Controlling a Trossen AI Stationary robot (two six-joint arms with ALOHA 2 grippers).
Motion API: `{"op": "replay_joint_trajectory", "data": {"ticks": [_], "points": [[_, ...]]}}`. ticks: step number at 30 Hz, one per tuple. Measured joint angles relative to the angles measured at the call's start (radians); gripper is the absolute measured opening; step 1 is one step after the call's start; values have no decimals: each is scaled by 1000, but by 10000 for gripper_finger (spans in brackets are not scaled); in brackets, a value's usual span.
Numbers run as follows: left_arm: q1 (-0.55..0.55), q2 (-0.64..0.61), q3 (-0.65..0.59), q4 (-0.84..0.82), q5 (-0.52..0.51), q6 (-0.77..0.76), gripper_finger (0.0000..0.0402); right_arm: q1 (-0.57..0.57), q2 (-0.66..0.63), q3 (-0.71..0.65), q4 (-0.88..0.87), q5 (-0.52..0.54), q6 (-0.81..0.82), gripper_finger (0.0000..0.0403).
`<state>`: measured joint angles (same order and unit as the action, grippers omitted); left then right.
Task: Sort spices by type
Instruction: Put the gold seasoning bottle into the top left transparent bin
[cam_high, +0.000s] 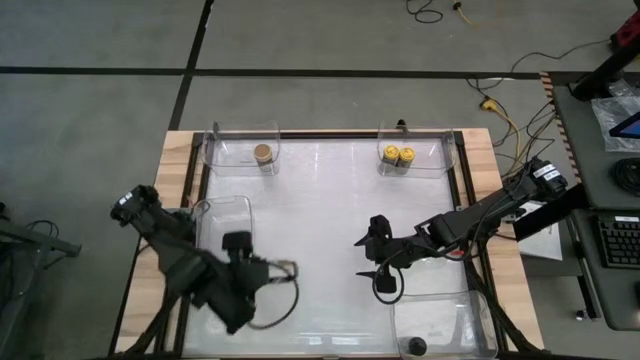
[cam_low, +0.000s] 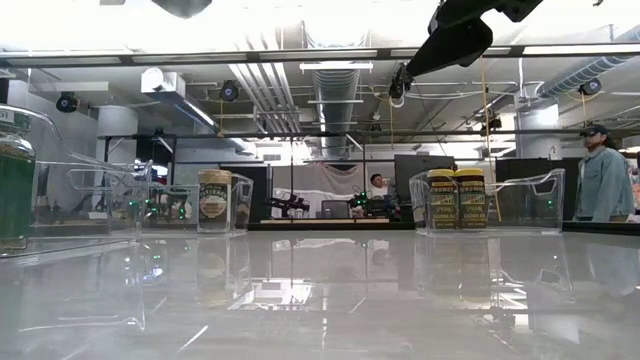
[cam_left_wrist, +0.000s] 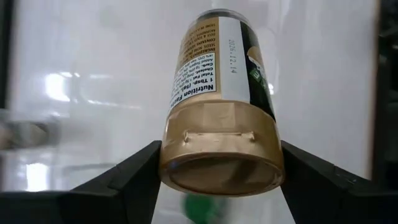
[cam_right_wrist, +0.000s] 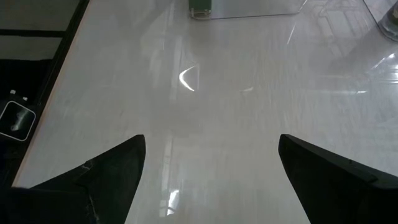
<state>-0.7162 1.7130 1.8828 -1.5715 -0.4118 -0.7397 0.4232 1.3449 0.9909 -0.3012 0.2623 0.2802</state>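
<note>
My left gripper (cam_high: 285, 268) hangs over the table's near-left part, beside the near-left bin, shut on a tan-lidded spice jar (cam_left_wrist: 219, 93). A green lid (cam_left_wrist: 202, 208) shows below that jar. My right gripper (cam_high: 363, 257) hovers open over the table's middle-right (cam_right_wrist: 208, 180) and touches nothing. One tan-lidded jar (cam_high: 263, 153) stands in the far-left bin, and two yellow-lidded jars (cam_high: 398, 156) stand in the far-right bin. A black-lidded jar (cam_high: 417, 346) sits in the near-right bin. A green jar (cam_low: 15, 190) stands at the left edge of the low view. My left gripper pinches the jar by its tan lid (cam_left_wrist: 217, 146), one finger (cam_left_wrist: 134, 177) on each side of the lid's rim. The lid faces the wrist camera and the labelled body points away along the fingers. The jar looks lifted off the table; the low view shows nothing of it at table level.
Clear plastic bins stand at the far-left (cam_high: 240, 145), far-right (cam_high: 435, 152), near-left (cam_high: 228, 215) and near-right (cam_high: 450, 320). A black rail frames the glossy white table. A person (cam_low: 603, 185) stands in the room behind, off to the right.
</note>
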Motion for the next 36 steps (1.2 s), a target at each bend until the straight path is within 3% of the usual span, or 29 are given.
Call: {"op": "replay_joint_trajectory", "data": {"ticks": [7, 13, 28, 36], "points": [[180, -83, -1, 0, -112, 219, 258, 0, 0, 0, 0, 0, -3, 359], [419, -177, -4, 0, -123, 403, 258, 0, 0, 0, -1, 0, -12, 359], [1091, -244, -14, 0, -20, 806, 258, -5, 0, 0, 0, 1, -84, 359], [1314, -198, -103, 1, 5, 931, 258, -25, 0, 0, -1, 1, -108, 359]]}}
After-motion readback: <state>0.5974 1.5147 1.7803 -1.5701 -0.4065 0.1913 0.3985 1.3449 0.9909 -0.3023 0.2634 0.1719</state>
